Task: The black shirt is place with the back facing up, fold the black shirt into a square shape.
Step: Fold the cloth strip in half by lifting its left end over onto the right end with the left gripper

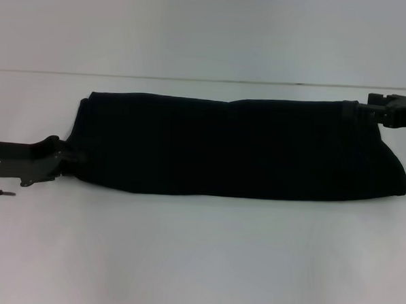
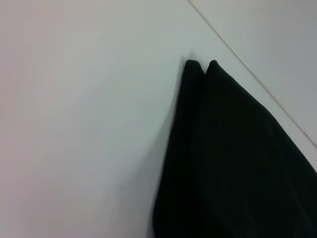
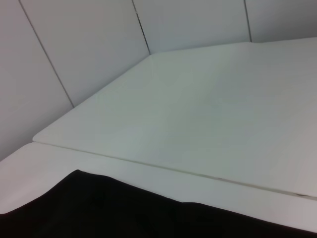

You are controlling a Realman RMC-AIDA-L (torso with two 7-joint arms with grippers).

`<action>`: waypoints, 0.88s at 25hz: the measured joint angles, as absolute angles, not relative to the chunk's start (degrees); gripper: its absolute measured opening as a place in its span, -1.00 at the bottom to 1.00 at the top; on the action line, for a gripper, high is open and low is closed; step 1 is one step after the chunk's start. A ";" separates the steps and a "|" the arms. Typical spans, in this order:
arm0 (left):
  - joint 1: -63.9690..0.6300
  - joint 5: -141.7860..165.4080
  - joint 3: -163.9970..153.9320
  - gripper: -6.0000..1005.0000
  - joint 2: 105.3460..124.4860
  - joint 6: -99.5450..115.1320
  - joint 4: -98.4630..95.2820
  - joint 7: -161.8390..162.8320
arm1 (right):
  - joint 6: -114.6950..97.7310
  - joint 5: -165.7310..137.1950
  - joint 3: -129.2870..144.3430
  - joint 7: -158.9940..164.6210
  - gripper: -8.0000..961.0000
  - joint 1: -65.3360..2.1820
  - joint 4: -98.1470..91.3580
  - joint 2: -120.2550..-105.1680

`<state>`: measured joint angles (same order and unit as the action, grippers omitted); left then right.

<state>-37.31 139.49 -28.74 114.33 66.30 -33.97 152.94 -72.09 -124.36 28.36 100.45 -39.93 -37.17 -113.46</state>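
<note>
Matt black cloth shirt [image 1: 237, 147]

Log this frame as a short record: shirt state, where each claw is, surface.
shirt: black shirt folded into a long band lying across the table, no lettering showing
left claw: at the band's left end, near corner
right claw: at the band's right end, far corner
surface: white table
fold progress: not yet square

Black shirt [image 1: 237, 147], folded into long band
</note>
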 joint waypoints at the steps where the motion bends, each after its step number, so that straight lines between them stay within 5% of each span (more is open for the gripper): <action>1: -37.23 139.47 -28.74 0.00 114.33 66.19 -33.96 152.93 | -72.07 -124.36 28.36 100.46 0.74 -39.87 -37.14 -113.46; 12: -36.96 139.39 -28.74 -0.49 114.35 66.10 -33.92 151.86 | -71.79 -124.36 28.47 100.45 0.73 -39.73 -37.00 -113.46; 15: -36.61 139.36 -28.74 -0.92 114.38 66.06 -33.92 151.40 | -71.69 -124.36 28.47 100.45 0.73 -39.70 -36.92 -113.47; 22: -34.62 137.64 -22.64 -0.94 114.55 67.57 -33.93 142.75 | -71.41 -124.16 28.30 100.45 0.73 -39.62 -36.91 -114.11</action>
